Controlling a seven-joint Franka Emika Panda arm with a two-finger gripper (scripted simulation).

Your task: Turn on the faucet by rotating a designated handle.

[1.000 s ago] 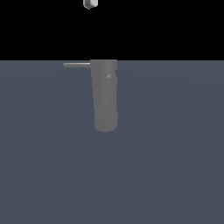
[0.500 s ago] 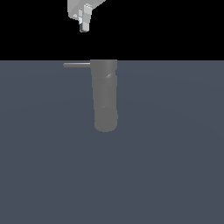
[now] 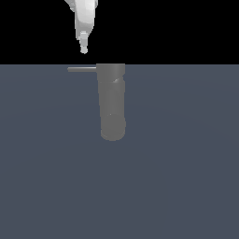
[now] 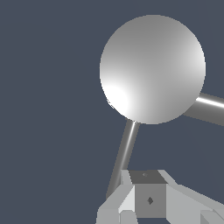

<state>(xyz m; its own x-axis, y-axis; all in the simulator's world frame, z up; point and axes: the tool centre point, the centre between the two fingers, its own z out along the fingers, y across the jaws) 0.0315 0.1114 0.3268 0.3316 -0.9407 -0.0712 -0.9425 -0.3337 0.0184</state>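
The faucet (image 3: pixel 112 100) is a matte grey upright cylinder with a rounded lower end; in the wrist view its top shows as a round disc (image 4: pixel 152 69). The handle (image 3: pixel 81 69) is a thin light-grey rod sticking out of the cylinder's top toward the exterior view's left. In the wrist view the handle (image 4: pixel 124 151) runs from the disc toward my fingers. My white gripper (image 3: pixel 84 49) hangs a short way above the rod's middle, not touching it. Its fingers (image 4: pixel 124 205) are pressed together with nothing between them.
A second, thicker rod (image 4: pixel 210 105) leaves the faucet's top in another direction; the exterior view shows it end-on. A flat dark blue-grey surface (image 3: pixel 186 177) lies around the faucet, and the exterior view's background is black.
My gripper has come down from the top edge of the exterior view to just above the handle. The faucet and handle have not moved.
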